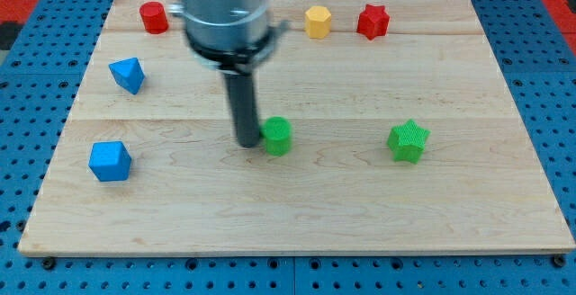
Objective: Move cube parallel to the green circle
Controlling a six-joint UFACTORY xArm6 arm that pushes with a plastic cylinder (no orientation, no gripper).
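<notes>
A blue cube point(110, 161) lies near the board's left edge, toward the view's bottom. A green circle block point(278, 136) lies near the middle of the board. My tip point(247, 142) rests just left of the green circle, touching or nearly touching its side, and far to the right of the blue cube. The arm's grey body hangs over the top middle of the board.
A blue triangular block point(128, 75) lies above the cube. A red cylinder point(154, 17), a yellow hexagon block point(317, 22) and a red star point(373, 22) sit along the top edge. A green star point(409, 141) lies at the right. The wooden board point(297, 214) sits on a blue pegboard.
</notes>
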